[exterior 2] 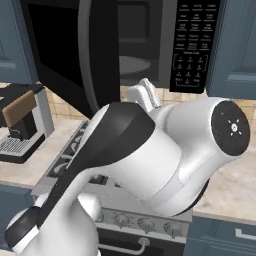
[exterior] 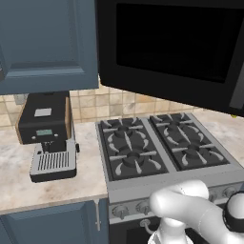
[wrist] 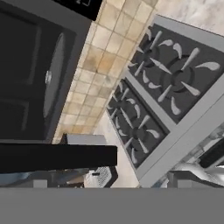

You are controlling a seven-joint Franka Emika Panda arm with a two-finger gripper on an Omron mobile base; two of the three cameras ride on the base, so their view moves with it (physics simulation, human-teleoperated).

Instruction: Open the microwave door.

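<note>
Fingertips cannot be made out clearly in the hand view, so whether the gripper's fingers are apart or together cannot be told. In the right base view the white hand of the arm [exterior 2: 145, 97] rises just below the open microwave [exterior 2: 150, 45], near its cavity floor, but its fingers are hidden behind the big white and black elbow. The microwave door [exterior 2: 62, 50] is swung wide open, hanging out to the left of the cavity, with its grey handle bar [exterior 2: 84, 50] running down its free edge. The cavity shows a round glass turntable [exterior 2: 131, 65], and the button panel [exterior 2: 192, 45] sits to the right of the opening. In the left base view the microwave door [exterior: 176, 43] shows as a broad glossy black panel with a dark window, angled out over the gas stove [exterior: 162, 143]. The stove has 4 burners with dark grates and a row of knobs [exterior: 128, 209] on its front. A black-and-silver coffee machine [exterior: 47, 136] stands on the marbled counter [exterior: 28, 183] left of the stove, under a blue-grey wall cabinet [exterior: 45, 43]. In the hand view the door's edge [wrist: 57, 156] crosses as a dark bar, with the tiled backsplash [wrist: 98, 74] and the stove grates [wrist: 170, 78] beyond it.
</note>
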